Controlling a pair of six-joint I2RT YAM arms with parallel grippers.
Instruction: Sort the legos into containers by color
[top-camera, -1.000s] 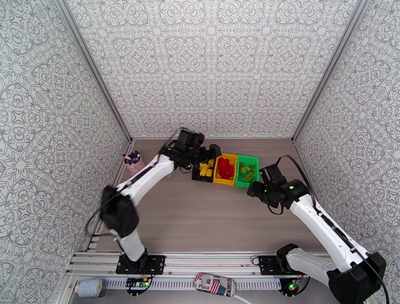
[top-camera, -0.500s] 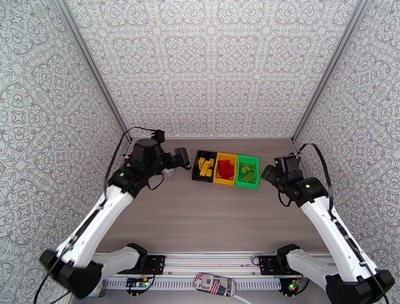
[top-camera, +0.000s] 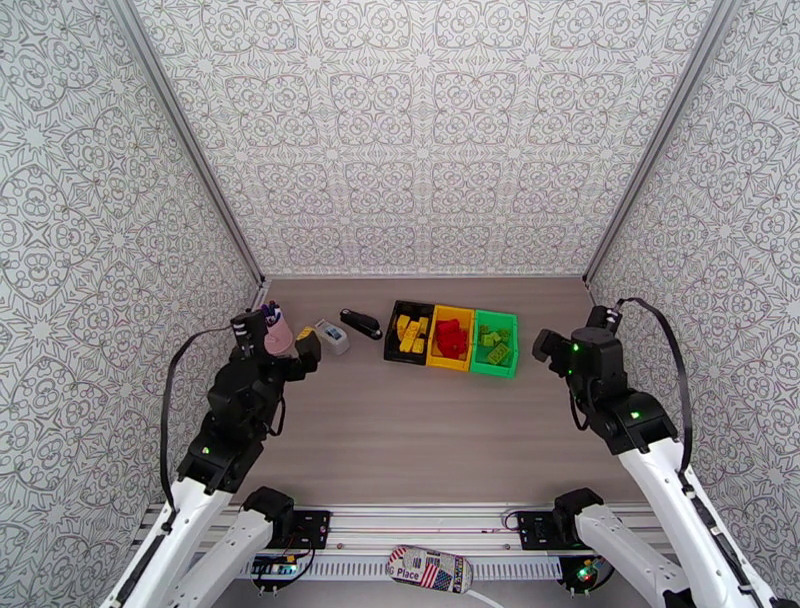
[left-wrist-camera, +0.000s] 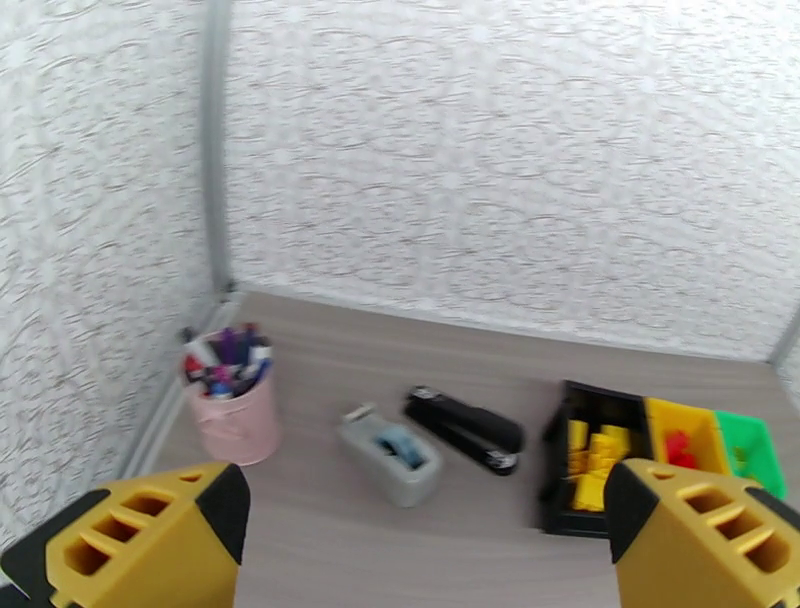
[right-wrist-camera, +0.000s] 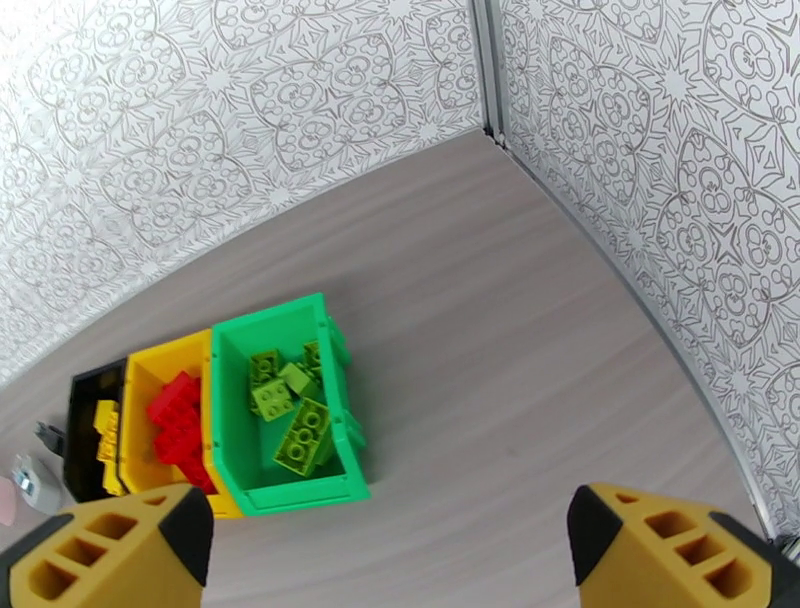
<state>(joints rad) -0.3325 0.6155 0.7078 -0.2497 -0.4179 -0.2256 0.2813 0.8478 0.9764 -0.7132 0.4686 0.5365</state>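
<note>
Three containers stand in a row at the back middle of the table. The black bin (top-camera: 392, 345) holds yellow legos (top-camera: 410, 333). Red legos (top-camera: 452, 335) lie in the yellow bin (top-camera: 450, 364). The green bin (right-wrist-camera: 290, 325) holds lime green legos (right-wrist-camera: 290, 410). My left gripper (top-camera: 277, 340) hangs open and empty at the far left, well apart from the bins; in its wrist view the left gripper (left-wrist-camera: 425, 500) faces the back wall. My right gripper (top-camera: 574, 330) is open and empty, just right of the green bin; its wrist view puts the right gripper (right-wrist-camera: 390, 520) above bare table.
A pink pen cup (left-wrist-camera: 232, 420) stands by the left wall. A grey tape dispenser (left-wrist-camera: 390, 455) and a black stapler (left-wrist-camera: 465, 430) lie between it and the black bin. Patterned walls close off the left, back and right sides.
Both arms have pulled back from the bins toward the near edge. The left one swung left, uncovering the stapler and tape dispenser. The right gripper's jaws spread wider.
</note>
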